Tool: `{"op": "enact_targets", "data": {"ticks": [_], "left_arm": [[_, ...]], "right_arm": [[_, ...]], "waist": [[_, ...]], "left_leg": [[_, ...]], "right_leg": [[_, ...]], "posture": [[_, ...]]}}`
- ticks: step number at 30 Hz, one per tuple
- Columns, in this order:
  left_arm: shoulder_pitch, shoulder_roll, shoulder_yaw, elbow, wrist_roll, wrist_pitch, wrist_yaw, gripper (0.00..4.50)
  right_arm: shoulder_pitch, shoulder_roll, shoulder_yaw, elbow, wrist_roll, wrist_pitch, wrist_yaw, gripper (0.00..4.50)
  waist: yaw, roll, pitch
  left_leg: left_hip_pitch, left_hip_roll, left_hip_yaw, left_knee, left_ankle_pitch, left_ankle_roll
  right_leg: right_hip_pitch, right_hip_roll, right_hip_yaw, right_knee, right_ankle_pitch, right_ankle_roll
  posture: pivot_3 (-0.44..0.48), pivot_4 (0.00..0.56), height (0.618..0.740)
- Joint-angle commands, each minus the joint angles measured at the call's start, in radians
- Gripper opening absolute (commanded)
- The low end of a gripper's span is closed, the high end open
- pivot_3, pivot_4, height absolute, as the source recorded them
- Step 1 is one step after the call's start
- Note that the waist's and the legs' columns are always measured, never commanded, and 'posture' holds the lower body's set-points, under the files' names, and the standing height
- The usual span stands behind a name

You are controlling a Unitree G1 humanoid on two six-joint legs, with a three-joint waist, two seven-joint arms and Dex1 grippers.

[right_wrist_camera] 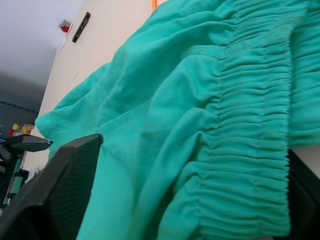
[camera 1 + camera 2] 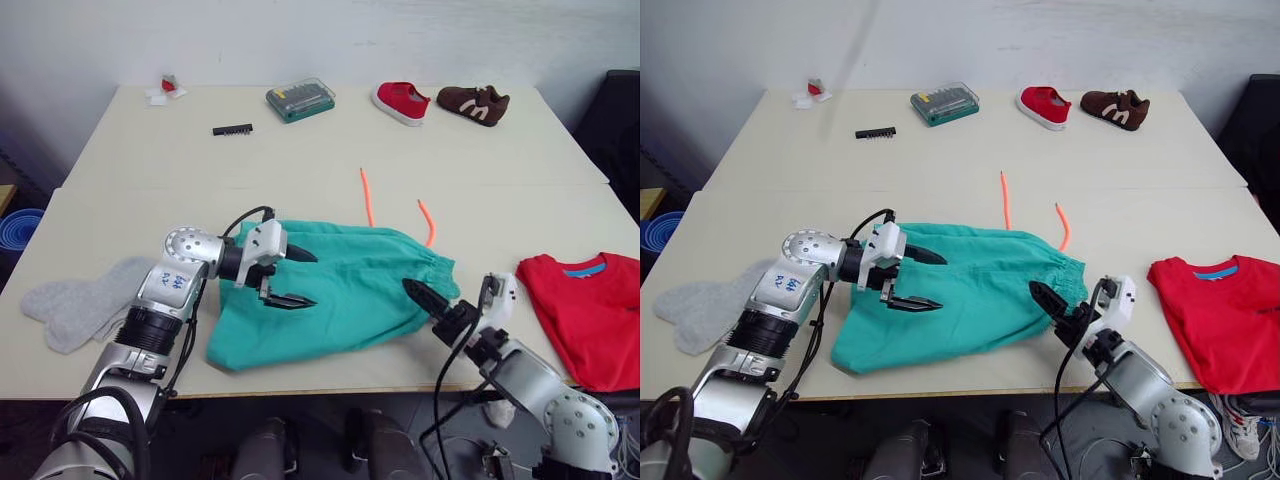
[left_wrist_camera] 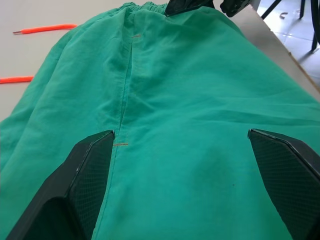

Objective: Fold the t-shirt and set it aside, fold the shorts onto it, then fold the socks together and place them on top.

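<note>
Here the teal green baggy cloth shorts (image 2: 335, 290) lie spread flat at the near middle of the pale table (image 2: 150, 160), gathered elastic waistband toward the robot's right, legs toward its left. They look light, limp and thin, so they will likely drape and slide rather than hold a crease; the puckered waistband seems the firmest place to pinch, with the leg hem as the other hold for a fold.

The left gripper (image 2: 293, 277) hangs just above the leg end with its two black fingers spread wide and nothing between them. The right gripper (image 2: 428, 297) sits at the waistband's near corner, fingers parted on either side of the gathered cloth, apparently not closed on it yet.

The bright red short-sleeved cloth t-shirt (image 2: 585, 310) rests folded at the table's right edge, apart from the shorts. The light grey knit socks (image 2: 80, 300) lie near the left edge. Two orange laces (image 2: 367, 196) lie just behind the shorts; a small red shoe (image 2: 402, 102), a brown shoe (image 2: 473, 104) and a green bit case (image 2: 300, 99) sit far back.
</note>
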Motion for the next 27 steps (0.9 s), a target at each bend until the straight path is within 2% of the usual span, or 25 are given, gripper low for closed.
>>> {"op": "enact_targets", "data": {"ticks": [1, 6, 9, 14, 18, 22, 25, 27], "left_arm": [[0.004, 0.035, 0.032, 0.037, 0.018, -0.025, 0.019, 4.5], [0.043, 0.058, -0.016, 0.129, 0.118, -0.199, 0.048, 4.5], [0.018, 0.025, 0.019, 0.155, 0.088, -0.172, 0.076, 4.5], [0.0, 0.001, 0.074, 0.139, 0.015, -0.085, 0.065, 4.5], [0.005, 0.016, 0.097, 0.098, -0.022, -0.021, 0.045, 4.5], [0.0, 0.043, 0.149, 0.012, -0.105, 0.116, 0.029, 4.5], [0.015, 0.059, 0.15, -0.035, -0.14, 0.167, -0.008, 3.92], [0.03, 0.059, 0.136, -0.042, -0.118, 0.146, -0.003, 3.3]], "right_arm": [[0.0, -0.023, 0.015, 0.005, -0.024, 0.008, 0.01, 2.88], [-0.012, -0.057, 0.016, -0.013, -0.025, 0.017, 0.038, 1.06], [-0.029, -0.096, 0.032, -0.039, -0.052, 0.027, 0.06, 0.06], [-0.07, -0.158, 0.019, -0.081, -0.023, 0.048, 0.091, 0.03], [-0.12, -0.205, 0.02, -0.095, 0.004, 0.068, 0.095, 0.03], [-0.209, -0.285, 0.033, -0.112, 0.015, 0.103, 0.131, 0.03], [-0.262, -0.347, 0.06, -0.121, -0.004, 0.13, 0.193, 0.0], [-0.298, -0.382, 0.091, -0.121, -0.035, 0.141, 0.241, 0.0]], "waist": [[-0.003, 0.0, 0.0], [-0.01, 0.001, 0.001], [-0.008, 0.001, 0.001], [0.001, 0.001, 0.001], [-0.003, 0.001, 0.001], [-0.004, 0.001, 0.001], [-0.002, 0.002, 0.001], [0.001, 0.002, 0.001]], "left_leg": [[0.0, 0.0, 0.0, 0.0, 0.0, 0.0], [-0.001, 0.0, 0.0, -0.001, 0.002, 0.004], [-0.001, 0.0, 0.0, -0.001, 0.002, 0.004], [-0.002, -0.001, 0.0, -0.001, -0.001, 0.001], [-0.002, -0.001, 0.0, -0.001, 0.001, 0.005], [-0.002, -0.001, 0.0, -0.001, 0.002, 0.005], [-0.002, -0.001, 0.0, -0.001, 0.002, 0.005], [-0.002, -0.001, 0.0, -0.001, 0.002, 0.005]], "right_leg": [[0.0, 0.0, 0.0, 0.0, 0.0, 0.0], [-0.001, 0.0, 0.0, 0.0, -0.001, 0.0], [-0.001, 0.0, -0.001, -0.001, 0.0, 0.0], [-0.001, -0.002, 0.0, -0.001, 0.0, 0.001], [-0.001, -0.001, -0.001, -0.001, 0.0, 0.001], [-0.001, -0.001, -0.001, -0.002, 0.0, 0.001], [-0.001, -0.001, -0.001, -0.002, 0.0, 0.001], [-0.001, -0.001, -0.001, -0.002, 0.0, 0.001]], "posture": [[0.0, 0.15, 0.74], [0.0, 0.15, 0.74], [0.0, 0.15, 0.74], [0.0, 0.15, 0.74], [0.0, 0.15, 0.74], [0.0, 0.15, 0.74], [0.0, 0.15, 0.74], [0.0, 0.15, 0.74]]}}
